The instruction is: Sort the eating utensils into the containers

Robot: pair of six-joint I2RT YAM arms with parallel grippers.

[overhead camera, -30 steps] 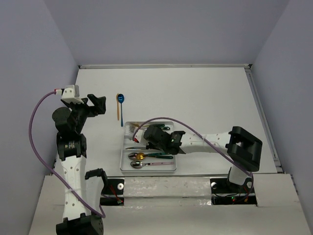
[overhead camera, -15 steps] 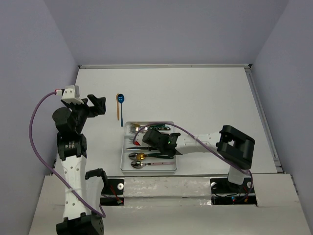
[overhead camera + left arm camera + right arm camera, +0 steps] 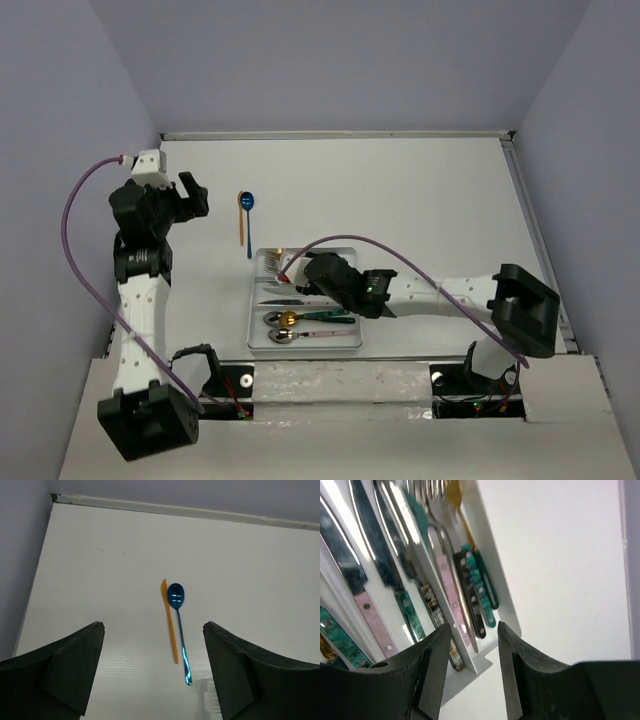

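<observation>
A blue spoon [image 3: 246, 202] and a slim orange knife [image 3: 240, 226] lie side by side on the table beyond the white tray [image 3: 252, 318]. In the left wrist view the spoon [image 3: 176, 596] and knife [image 3: 170, 625] lie ahead between my open, empty left gripper's [image 3: 152, 675] fingers. That gripper [image 3: 192, 194] hovers left of them. The tray holds forks [image 3: 270, 263] in the far compartment, knives [image 3: 284, 299] in the middle and spoons [image 3: 290, 320] in the near one. My right gripper [image 3: 320, 271] is open and empty above the tray [image 3: 487, 582], over the fork handles [image 3: 470, 587].
The table's raised back edge [image 3: 175, 510] and left wall [image 3: 20, 555] bound the area beyond the spoon. A purple cable [image 3: 400, 275] arches over the right arm.
My left gripper has moved farther from the base, level with the blue spoon. The right arm's elbow has swung right and its gripper has pulled back slightly over the tray.
</observation>
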